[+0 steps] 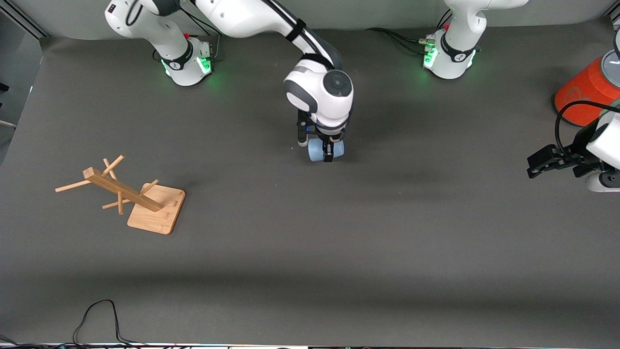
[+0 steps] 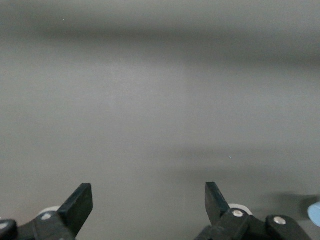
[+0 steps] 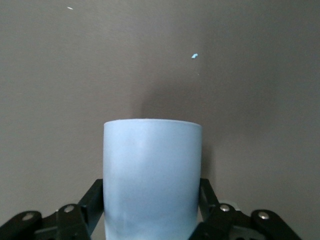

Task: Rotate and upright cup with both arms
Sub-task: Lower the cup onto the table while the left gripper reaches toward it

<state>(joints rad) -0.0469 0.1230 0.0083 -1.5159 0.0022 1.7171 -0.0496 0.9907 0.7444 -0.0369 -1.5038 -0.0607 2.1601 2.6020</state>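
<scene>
- Right gripper (image 1: 328, 154) at mid-bench, jaws closed against the sides of the cup (image 3: 152, 175), which lies on its side.
- Left gripper (image 2: 149, 202) waits at its end, jaws wide apart, empty.

The right gripper (image 1: 329, 151) covers the middle of the cup (image 1: 317, 151). The orange cylinder (image 1: 583, 94) and left gripper (image 1: 542, 162) are cropped at the frame edge beside each other.
</scene>
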